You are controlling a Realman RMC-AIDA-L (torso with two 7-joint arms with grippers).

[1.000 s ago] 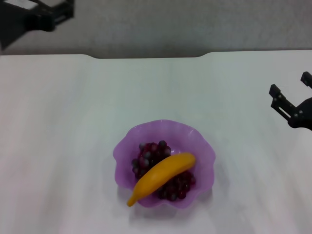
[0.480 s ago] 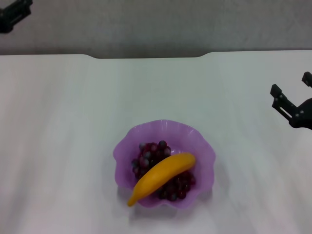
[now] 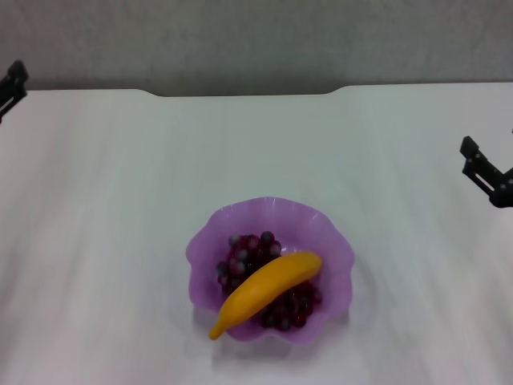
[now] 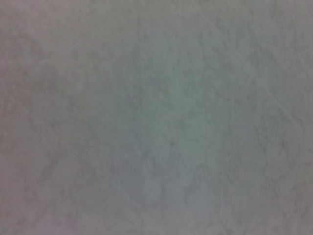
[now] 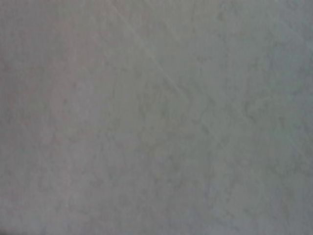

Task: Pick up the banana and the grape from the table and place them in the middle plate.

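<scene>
In the head view the purple scalloped middle plate [image 3: 333,241] stands on the white table [image 3: 120,200], near the front centre. The bunch of dark red-purple grapes [image 3: 244,255] lies inside it. The yellow-orange banana [image 3: 268,290] lies diagonally across the grapes, and its lower tip reaches over the plate's front left rim. My left gripper [image 3: 11,85] shows only as a black piece at the far left edge, well away from the plate. My right gripper [image 3: 490,164] is open and empty at the far right edge, above the table. Both wrist views show only the grey wall.
The table's far edge [image 3: 248,93] runs along the back, with a grey wall behind it. Nothing else stands on the table.
My left gripper has moved from the top left corner down and outward to the left edge. My right gripper has drawn back to the right, partly out of view. Plate, banana and grapes have not moved.
</scene>
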